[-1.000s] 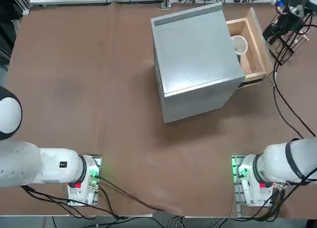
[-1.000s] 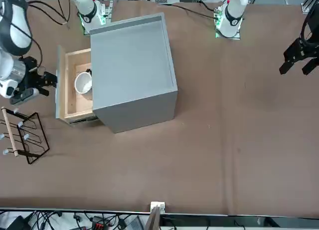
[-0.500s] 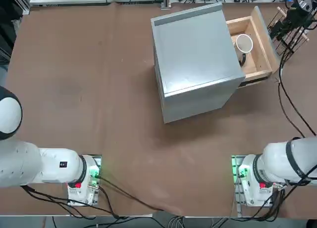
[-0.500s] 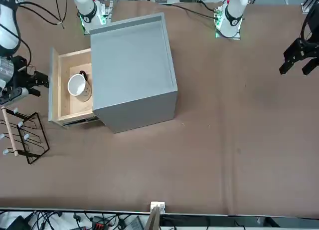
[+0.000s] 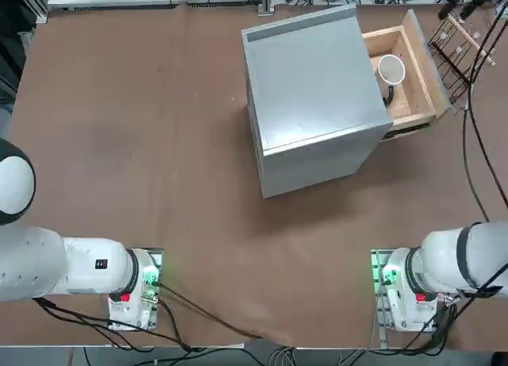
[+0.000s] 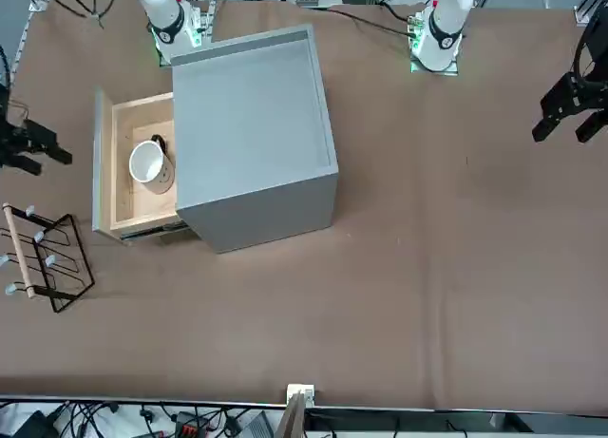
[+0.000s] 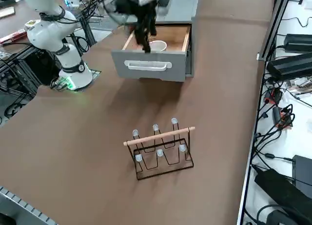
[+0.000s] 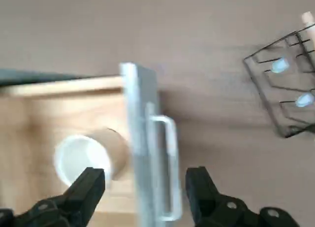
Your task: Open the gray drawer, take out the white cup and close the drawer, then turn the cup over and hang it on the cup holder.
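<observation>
Gray sheet metal forms the boxy gray drawer (image 5: 317, 96) cabinet that stands on a brown matte tabletop (image 5: 143, 144), its sliding tray pulled out to show a pale wooden interior. The white cup (image 5: 390, 67), small, round and smooth, stands upright inside that tray near the cabinet's body; the front view shows its open mouth, and a dark curved shape lies just beside it. A slim metal bar handle runs across the tray's flat gray front panel, seen best in the right side view.

The cup holder (image 7: 162, 151), a dark wire frame topped by a light wooden rod with pale-capped pegs, stands on the tabletop well apart from the drawer front. In the top view it is partly hidden by cables, and in the wrist view only one corner of it shows.

The right pincer (image 8: 145, 187) hangs above the drawer's front panel, its two black fingers (image 8: 88, 185) spread apart and grasping nothing, one over the wooden tray near the cup and the other over the bare tabletop outside. In the side view the arm is a blurred dark and white shape above the open tray; in the front view only a dark part of it juts in at the frame's edge. No writing or label is legible anywhere.
</observation>
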Controlling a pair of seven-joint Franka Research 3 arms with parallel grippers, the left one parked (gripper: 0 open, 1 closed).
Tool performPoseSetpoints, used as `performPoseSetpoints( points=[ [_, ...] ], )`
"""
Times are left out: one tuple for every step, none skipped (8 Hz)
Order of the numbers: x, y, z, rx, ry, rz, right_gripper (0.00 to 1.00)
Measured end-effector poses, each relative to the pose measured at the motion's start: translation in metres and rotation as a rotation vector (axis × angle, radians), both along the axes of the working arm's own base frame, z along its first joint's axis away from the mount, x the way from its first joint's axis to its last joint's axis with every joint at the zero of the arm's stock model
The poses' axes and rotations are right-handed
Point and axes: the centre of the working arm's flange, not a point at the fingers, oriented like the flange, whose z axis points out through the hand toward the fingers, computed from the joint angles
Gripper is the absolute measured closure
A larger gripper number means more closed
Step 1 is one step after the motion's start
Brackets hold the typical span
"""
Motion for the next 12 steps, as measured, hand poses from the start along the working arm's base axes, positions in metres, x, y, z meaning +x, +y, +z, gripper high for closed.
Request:
performPoseSetpoints(
  points=[
    [0.003,0.046,-0.001,-0.002,0.023,-0.035,0.01],
    [0.003,0.088,-0.007,-0.008,0.051,-0.040,0.03],
    [0.001,0.114,-0.019,-0.018,0.082,-0.032,0.06],
    [-0.002,0.120,-0.035,-0.026,0.115,-0.026,0.10],
    [-0.002,0.118,-0.053,-0.029,0.143,-0.034,0.12],
    [0.000,0.120,-0.070,-0.035,0.162,-0.070,0.13],
    [0.004,0.132,-0.087,-0.046,0.181,-0.113,0.15],
    [0.007,0.148,-0.104,-0.058,0.206,-0.144,0.15],
    [0.007,0.159,-0.117,-0.069,0.230,-0.163,0.15],
    [0.006,0.161,-0.126,-0.075,0.244,-0.174,0.15],
    [0.006,0.160,-0.132,-0.077,0.252,-0.182,0.15],
    [0.006,0.160,-0.138,-0.081,0.263,-0.193,0.16]
  ],
)
